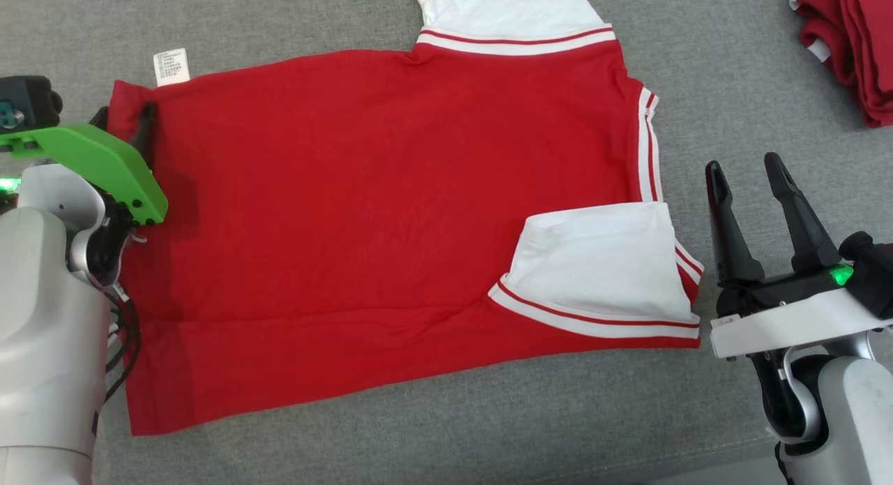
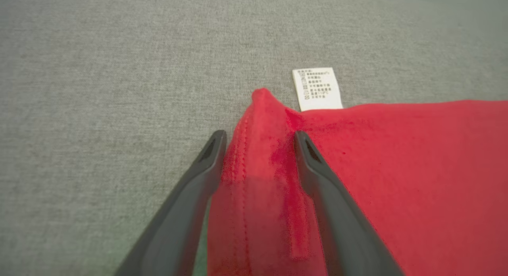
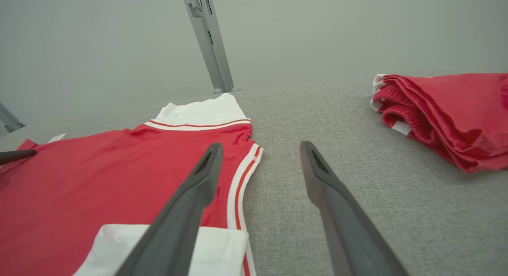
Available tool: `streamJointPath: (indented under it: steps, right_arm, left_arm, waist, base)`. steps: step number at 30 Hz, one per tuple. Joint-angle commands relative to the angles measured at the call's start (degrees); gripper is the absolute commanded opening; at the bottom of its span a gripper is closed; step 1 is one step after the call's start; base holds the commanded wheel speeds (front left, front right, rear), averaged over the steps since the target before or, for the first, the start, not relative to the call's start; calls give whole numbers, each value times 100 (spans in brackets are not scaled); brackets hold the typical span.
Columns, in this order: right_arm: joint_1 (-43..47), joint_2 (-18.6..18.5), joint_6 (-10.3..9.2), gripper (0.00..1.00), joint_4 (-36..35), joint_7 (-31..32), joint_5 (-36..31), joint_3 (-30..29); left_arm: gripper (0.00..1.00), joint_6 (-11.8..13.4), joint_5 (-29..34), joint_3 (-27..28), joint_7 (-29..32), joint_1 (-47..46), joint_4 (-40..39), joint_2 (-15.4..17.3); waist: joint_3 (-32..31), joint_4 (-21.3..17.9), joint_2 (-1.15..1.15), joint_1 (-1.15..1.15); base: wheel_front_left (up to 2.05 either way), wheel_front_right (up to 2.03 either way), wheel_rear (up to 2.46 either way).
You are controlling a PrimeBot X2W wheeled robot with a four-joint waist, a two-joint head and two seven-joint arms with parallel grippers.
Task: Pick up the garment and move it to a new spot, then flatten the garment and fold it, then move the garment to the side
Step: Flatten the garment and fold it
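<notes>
— Garment [image 1: 363, 213] location?
— Spread flat on the grey tabletop [image 1: 418, 429], one white sleeve [image 1: 600, 262] folded in over the red
— Why is the left gripper [image 2: 260, 138] at that corner?
— Its fingers [image 2: 192, 180] stand apart astride the hem beside the care label [image 1: 171, 66], cloth humped between them; I'd judge it means to pinch there for a fold. The right gripper [image 1: 743, 162] hovers spread and empty beside the sleeve
— Any containers?
— Just the tabletop, also carrying a red pile [image 1: 848, 45] far right, well apart from the garment
</notes>
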Motion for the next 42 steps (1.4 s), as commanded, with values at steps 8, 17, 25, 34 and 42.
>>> streamJointPath:
  steps: [8,17,25,34,42]
  right_arm:
    - [-759,-466,-2,100,606,-72,406,-239]
    - [-2287,-1170,-1,100,1733,199,1002,66]
    - [-3915,-1501,-1,100,3009,587,1249,859]
    - [-5344,-1705,-1,100,4371,1101,1467,1594]
    - [-6092,-1809,-1,100,5152,1843,1684,2151]
  left_arm:
    - [0,-44,-176,-352,-126,-367,552,-26]
    - [0,-44,-448,-900,-371,-727,499,-282]
    - [0,-45,-710,-1404,-610,-1057,619,-642]
    - [0,-39,-1027,-1914,-863,-1325,890,-847]
    - [0,-19,-1303,-2265,-977,-1399,1138,-825]
  waist:
    - [225,99,0,0]
    - [556,613,0,0]
    - [895,1216,0,0]
    - [1081,1598,0,0]
    - [1069,1681,0,0]
  base:
    - [0,0,0]
    - [0,0,0]
    - [0,0,0]
    - [0,0,0]
    - [0,0,0]
